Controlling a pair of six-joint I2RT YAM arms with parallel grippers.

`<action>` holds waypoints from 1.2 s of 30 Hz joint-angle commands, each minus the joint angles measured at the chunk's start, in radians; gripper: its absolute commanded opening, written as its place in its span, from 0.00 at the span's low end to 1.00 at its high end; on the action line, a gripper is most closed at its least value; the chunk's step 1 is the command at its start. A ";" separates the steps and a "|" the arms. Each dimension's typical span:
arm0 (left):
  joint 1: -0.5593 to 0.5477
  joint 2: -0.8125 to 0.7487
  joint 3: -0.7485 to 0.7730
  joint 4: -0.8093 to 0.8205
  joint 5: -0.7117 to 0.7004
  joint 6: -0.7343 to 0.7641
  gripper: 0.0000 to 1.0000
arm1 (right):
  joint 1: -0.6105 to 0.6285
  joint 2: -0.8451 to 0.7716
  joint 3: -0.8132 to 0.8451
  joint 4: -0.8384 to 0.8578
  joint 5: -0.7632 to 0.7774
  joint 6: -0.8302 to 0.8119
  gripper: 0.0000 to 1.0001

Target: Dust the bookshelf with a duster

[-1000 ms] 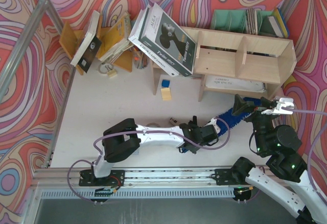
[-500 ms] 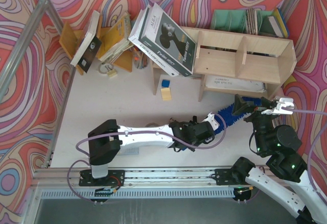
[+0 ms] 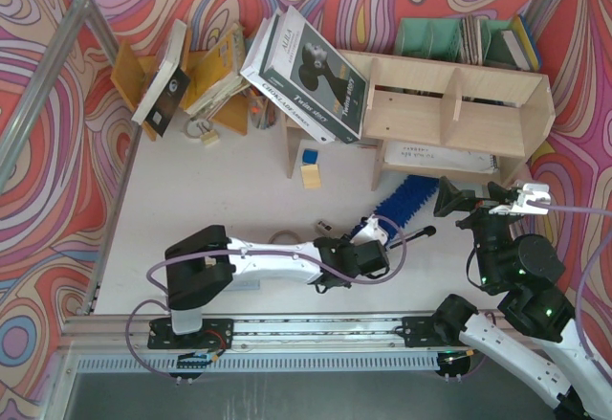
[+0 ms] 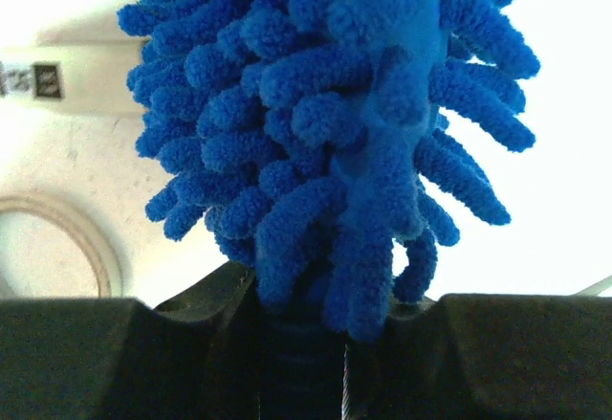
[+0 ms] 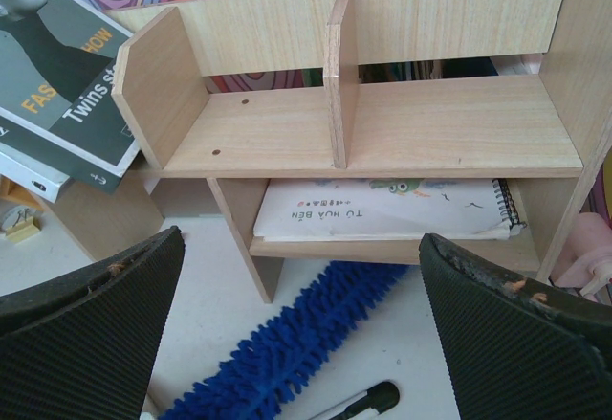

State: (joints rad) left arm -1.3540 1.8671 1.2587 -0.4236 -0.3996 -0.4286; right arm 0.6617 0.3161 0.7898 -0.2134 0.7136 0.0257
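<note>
- left gripper (image 4: 306, 348) is clamped tight on the duster (image 4: 335, 104) right at the neck, where the fluff ends and the stem starts; good spot imo, it looks like the only stiff bit
- right gripper (image 5: 306, 320) hangs wide open, nothing in it, facing the shelf
- the duster sits low over the table (image 3: 191, 190) just in front of the shelf's lower tier, tip angled toward it; not touching it as far as i can tell
- handling guess: light, floppy, soft noodly strands that squash and drag; the flat core probably bends if shoved, so light strokes
- clutter near the left wrist: a pale ring (image 4: 57, 238) and a small knife-looking thing (image 3: 320, 227); also a thin rod with a dark tip (image 5: 368, 401) beside the fluff, can't tell what it is
- bookshelf (image 5: 459, 123): the top tier is bare, but a divider (image 5: 337, 76) splits it, so that's two passes; a spiral notebook (image 5: 382, 211) lies flat in the lower tier and hogs most of it
- big books (image 3: 306, 76) lean on the shelf's left end, with a small block (image 3: 310, 166) by its foot; the green file holder (image 3: 430, 35) stands behind
</note>
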 commanded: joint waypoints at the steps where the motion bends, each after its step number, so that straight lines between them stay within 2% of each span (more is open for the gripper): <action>1: -0.001 -0.120 -0.066 0.043 -0.138 -0.138 0.00 | 0.003 -0.009 -0.009 0.032 0.012 -0.015 0.99; 6: -0.011 -0.245 -0.191 0.066 -0.204 -0.246 0.00 | 0.004 -0.006 -0.008 0.031 0.012 -0.016 0.99; 14: -0.015 -0.293 -0.213 -0.052 -0.213 -0.327 0.00 | 0.004 -0.011 0.000 0.027 0.019 -0.007 0.99; 23: -0.013 -0.294 -0.205 -0.146 -0.181 -0.331 0.00 | 0.004 0.009 0.004 0.029 0.012 -0.006 0.99; 36: -0.012 -0.201 -0.116 -0.224 -0.077 -0.222 0.00 | 0.004 0.013 0.001 0.037 0.016 -0.012 0.99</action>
State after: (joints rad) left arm -1.3811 1.6386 1.1191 -0.5945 -0.4557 -0.6514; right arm 0.6617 0.3172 0.7895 -0.2134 0.7166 0.0254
